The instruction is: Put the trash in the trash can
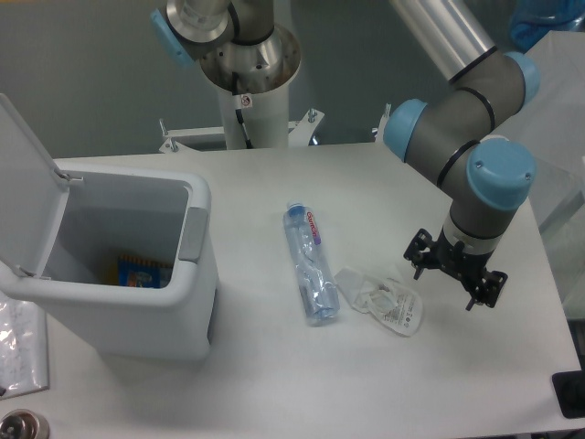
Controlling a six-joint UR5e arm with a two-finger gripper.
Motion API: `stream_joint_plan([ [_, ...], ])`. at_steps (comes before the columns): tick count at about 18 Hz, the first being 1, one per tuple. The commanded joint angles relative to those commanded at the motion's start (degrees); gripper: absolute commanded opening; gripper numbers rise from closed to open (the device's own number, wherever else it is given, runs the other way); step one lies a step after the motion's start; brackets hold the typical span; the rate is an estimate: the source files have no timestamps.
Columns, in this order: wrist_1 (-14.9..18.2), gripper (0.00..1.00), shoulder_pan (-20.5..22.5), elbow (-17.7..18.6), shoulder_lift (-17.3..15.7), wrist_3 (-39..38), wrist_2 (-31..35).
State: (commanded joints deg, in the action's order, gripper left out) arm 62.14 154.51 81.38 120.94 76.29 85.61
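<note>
A slim clear plastic bottle [309, 265] with a blue cap and red-pink label lies on the white table, cap toward the back. Just right of its base lies a crumpled clear wrapper [384, 300] with small print. The trash can [183, 302], a big white bin with a grey panel on its rim, stands at the left with its lid flipped up; a blue and yellow item shows inside. My gripper [454, 278] hangs right of the wrapper, well above the table, fingers spread apart with nothing between them.
The arm's white base column [251, 82] rises at the back of the table. A clear plastic bag [18, 343] lies at the left edge beside the bin. A dark object [571, 393] sits at the table's front right corner.
</note>
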Motion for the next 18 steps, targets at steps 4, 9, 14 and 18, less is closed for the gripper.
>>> stream_joint_plan([
  [4, -0.17, 1.00, 0.00, 0.09, 0.00, -0.09, 0.00],
  [9, -0.18, 1.00, 0.00, 0.09, 0.09, 0.09, -0.18],
  [14, -0.44, 1.00, 0.18, 0.09, 0.61, 0.53, -0.44],
  [18, -8.16, 1.00, -0.79, 0.61, 2.28, 0.01, -0.53],
])
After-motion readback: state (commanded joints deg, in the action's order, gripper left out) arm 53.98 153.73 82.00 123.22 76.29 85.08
